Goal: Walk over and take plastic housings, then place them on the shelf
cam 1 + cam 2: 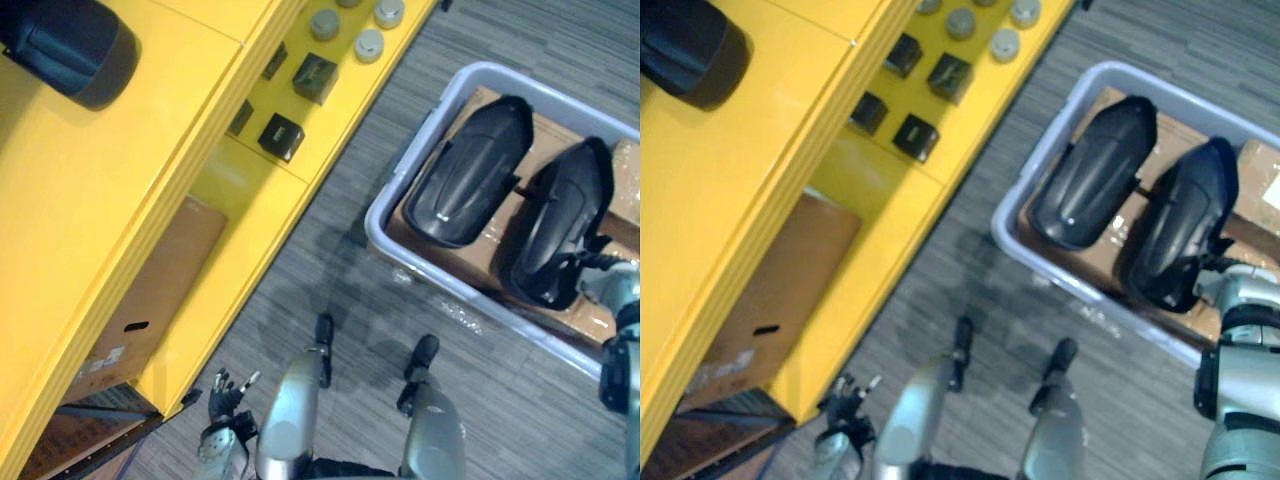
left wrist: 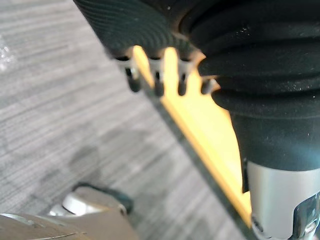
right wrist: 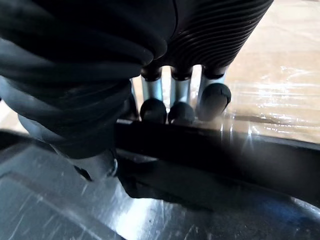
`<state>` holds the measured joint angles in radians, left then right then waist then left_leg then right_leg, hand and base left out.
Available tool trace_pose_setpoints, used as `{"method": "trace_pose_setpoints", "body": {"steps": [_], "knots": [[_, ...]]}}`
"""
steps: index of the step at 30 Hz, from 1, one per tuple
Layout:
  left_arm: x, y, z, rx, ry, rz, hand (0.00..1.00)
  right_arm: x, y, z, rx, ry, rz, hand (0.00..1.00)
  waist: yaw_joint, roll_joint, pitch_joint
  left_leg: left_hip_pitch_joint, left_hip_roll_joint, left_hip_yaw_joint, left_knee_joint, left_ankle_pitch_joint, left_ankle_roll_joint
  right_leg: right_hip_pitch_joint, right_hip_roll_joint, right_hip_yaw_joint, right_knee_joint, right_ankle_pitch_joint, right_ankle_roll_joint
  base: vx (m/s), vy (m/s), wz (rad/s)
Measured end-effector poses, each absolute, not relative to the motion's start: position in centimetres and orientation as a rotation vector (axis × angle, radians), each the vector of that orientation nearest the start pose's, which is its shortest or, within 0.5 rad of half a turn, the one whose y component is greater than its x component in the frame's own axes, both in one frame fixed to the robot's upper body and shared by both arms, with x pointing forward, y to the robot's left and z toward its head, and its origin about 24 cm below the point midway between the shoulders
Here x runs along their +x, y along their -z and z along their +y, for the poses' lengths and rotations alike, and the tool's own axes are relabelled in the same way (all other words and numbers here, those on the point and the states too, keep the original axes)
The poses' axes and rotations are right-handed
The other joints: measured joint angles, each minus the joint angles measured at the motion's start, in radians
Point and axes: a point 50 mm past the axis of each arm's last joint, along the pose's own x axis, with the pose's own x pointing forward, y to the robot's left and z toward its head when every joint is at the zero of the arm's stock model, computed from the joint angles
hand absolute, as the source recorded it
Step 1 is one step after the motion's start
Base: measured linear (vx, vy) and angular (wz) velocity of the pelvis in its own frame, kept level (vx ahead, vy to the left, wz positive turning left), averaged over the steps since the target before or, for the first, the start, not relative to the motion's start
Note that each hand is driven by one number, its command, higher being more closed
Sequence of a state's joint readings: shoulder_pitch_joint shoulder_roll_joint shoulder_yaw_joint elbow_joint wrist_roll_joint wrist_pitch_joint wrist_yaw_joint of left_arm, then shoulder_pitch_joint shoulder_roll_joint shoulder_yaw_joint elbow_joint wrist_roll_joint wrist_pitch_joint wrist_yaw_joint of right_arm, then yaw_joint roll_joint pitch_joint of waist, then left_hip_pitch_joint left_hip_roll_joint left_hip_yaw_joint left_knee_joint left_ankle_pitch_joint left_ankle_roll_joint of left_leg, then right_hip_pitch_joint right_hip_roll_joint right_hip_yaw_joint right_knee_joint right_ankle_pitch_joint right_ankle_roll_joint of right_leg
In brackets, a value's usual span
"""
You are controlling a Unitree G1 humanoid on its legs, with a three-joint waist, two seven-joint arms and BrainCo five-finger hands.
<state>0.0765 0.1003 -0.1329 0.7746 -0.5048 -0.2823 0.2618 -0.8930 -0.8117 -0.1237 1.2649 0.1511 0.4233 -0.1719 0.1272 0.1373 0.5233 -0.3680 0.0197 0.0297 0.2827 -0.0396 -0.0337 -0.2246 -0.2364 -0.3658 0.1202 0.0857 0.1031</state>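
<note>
Two black plastic housings lie side by side on cardboard in a pale grey bin [image 1: 383,215]: one on the left [image 1: 470,170], one on the right [image 1: 560,225]. A third black housing [image 1: 75,50] rests on top of the yellow shelf [image 1: 120,200]. My right hand [image 1: 1225,285] is at the near end of the right housing. In the right wrist view its curled fingers [image 3: 181,95] touch the housing's dark rim [image 3: 215,150]. My left hand [image 1: 225,395] hangs open low beside the shelf's front, holding nothing, fingers [image 2: 157,82] relaxed.
Small black boxes [image 1: 281,136] and grey round parts [image 1: 369,44] sit on a lower yellow level. A brown cardboard box [image 1: 150,300] fills the shelf's bottom bay. Grey carpet [image 1: 330,270] runs between the shelf and the bin.
</note>
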Motion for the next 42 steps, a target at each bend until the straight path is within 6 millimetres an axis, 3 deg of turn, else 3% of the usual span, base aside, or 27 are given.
{"method": "trace_pose_setpoints", "body": {"steps": [4, 7, 9, 12, 16, 22, 25, 28, 30, 34, 37, 42], "knots": [[16.3, 11.3, 18.5, -0.274, -0.455, 0.594, 0.00, 30.9, -13.1, -41.1, -0.348, 0.938, 0.504, 1.00, -0.001, 0.004, -0.002, 0.009, -0.007, -0.016, -0.038, 0.028, -0.003, 0.003, -0.005, -0.019, -0.003, -0.001, -0.002, -0.02, 0.010, 0.13], [16.4, 11.0, 18.4, -0.312, -0.468, 0.577, 0.00, 31.7, -15.3, -40.8, -0.485, 0.991, 0.349, 1.00, -0.007, 0.004, -0.002, 0.044, -0.008, -0.016, -0.068, 0.041, -0.007, 0.024, -0.004, -0.019, -0.010, -0.001, -0.001, 0.00, 0.002, -0.01], [17.0, 9.9, 18.6, -0.340, -0.472, 0.502, 0.00, 32.2, -17.7, -39.9, -0.577, 1.017, 0.171, 1.00, -0.015, 0.003, -0.002, 0.067, -0.004, -0.015, -0.085, 0.046, -0.010, 0.045, 0.003, -0.020, -0.022, 0.003, 0.004, 0.00, 0.000, 0.00], [17.9, 8.2, 19.4, -0.371, -0.501, 0.402, 0.00, 32.0, -18.9, -38.6, -0.670, 1.004, 0.019, 1.00, -0.033, -0.007, -0.001, 0.110, 0.004, -0.012, -0.115, 0.051, -0.015, 0.081, 0.014, -0.021, -0.044, 0.005, 0.006, 0.05, -0.013, -0.06], [18.3, 6.3, 20.7, -0.399, -0.545, 0.297, 0.00, 31.5, -18.5, -36.5, -0.678, 0.984, -0.114, 1.00, -0.053, -0.046, -0.003, 0.166, 0.016, 0.007, -0.150, 0.053, -0.018, 0.119, 0.026, -0.011, -0.062, 0.005, 0.006, 0.08, -0.014, -0.14], [18.1, 4.4, 22.1, -0.359, -0.599, 0.204, 0.00, 29.8, -14.8, -33.5, -0.663, 0.972, -0.156, 1.00, -0.063, -0.152, -0.068, 0.242, 0.030, 0.022, -0.195, 0.051, -0.021, 0.186, 0.047, -0.012, -0.108, 0.005, 0.006, 0.07, -0.022, -0.07], [18.2, 2.8, 22.2, -0.317, -0.606, 0.137, 0.00, 29.3, -14.2, -32.2, -0.661, 0.964, -0.192, 1.00, -0.062, -0.171, -0.112, 0.270, 0.028, 0.029, -0.215, 0.049, -0.026, 0.213, 0.049, -0.016, -0.131, 0.005, 0.007, 0.01, -0.004, -0.04], [18.9, -0.8, 22.2, -0.266, -0.587, -0.031, 0.00, 28.5, -14.5, -30.9, -0.677, 0.954, -0.268, 1.00, -0.063, -0.172, -0.175, 0.281, 0.025, 0.030, -0.222, 0.047, -0.027, 0.233, 0.049, -0.022, -0.150, 0.007, 0.010, 0.03, 0.006, 0.04], [19.5, -3.1, 21.8, -0.242, -0.545, -0.134, 0.00, 28.4, -15.0, -30.0, -0.681, 0.945, -0.322, 1.00, -0.069, -0.170, -0.190, 0.305, 0.023, 0.030, -0.222, 0.043, -0.028, 0.260, 0.049, -0.024, -0.157, 0.010, 0.013, 0.02, 0.003, 0.01], [20.8, -5.6, 20.4, -0.221, -0.419, -0.245, 0.00, 28.2, -16.0, -28.8, -0.705, 0.945, -0.442, 1.00, -0.080, -0.171, -0.228, 0.323, 0.022, 0.034, -0.223, 0.038, -0.028, 0.279, 0.049, -0.021, -0.165, 0.012, 0.016, 0.00, 0.005, -0.03], [22.2, -7.2, 18.3, -0.201, -0.263, -0.310, 0.00, 28.0, -17.0, -27.7, -0.716, 0.928, -0.561, 1.00, -0.088, -0.173, -0.249, 0.339, 0.024, 0.047, -0.224, 0.034, -0.028, 0.288, 0.049, -0.011, -0.168, 0.013, 0.017, -0.03, 0.010, -0.14], [24.7, -9.5, 13.6, -0.283, 0.046, -0.342, 0.00, 27.8, -18.5, -23.7, -0.677, 0.788, -0.788, 1.00, -0.108, -0.175, -0.300, 0.378, 0.027, 0.088, -0.242, 0.033, -0.029, 0.293, 0.051, 0.030, -0.169, 0.020, 0.019, -0.01, 0.010, -0.22]]}}
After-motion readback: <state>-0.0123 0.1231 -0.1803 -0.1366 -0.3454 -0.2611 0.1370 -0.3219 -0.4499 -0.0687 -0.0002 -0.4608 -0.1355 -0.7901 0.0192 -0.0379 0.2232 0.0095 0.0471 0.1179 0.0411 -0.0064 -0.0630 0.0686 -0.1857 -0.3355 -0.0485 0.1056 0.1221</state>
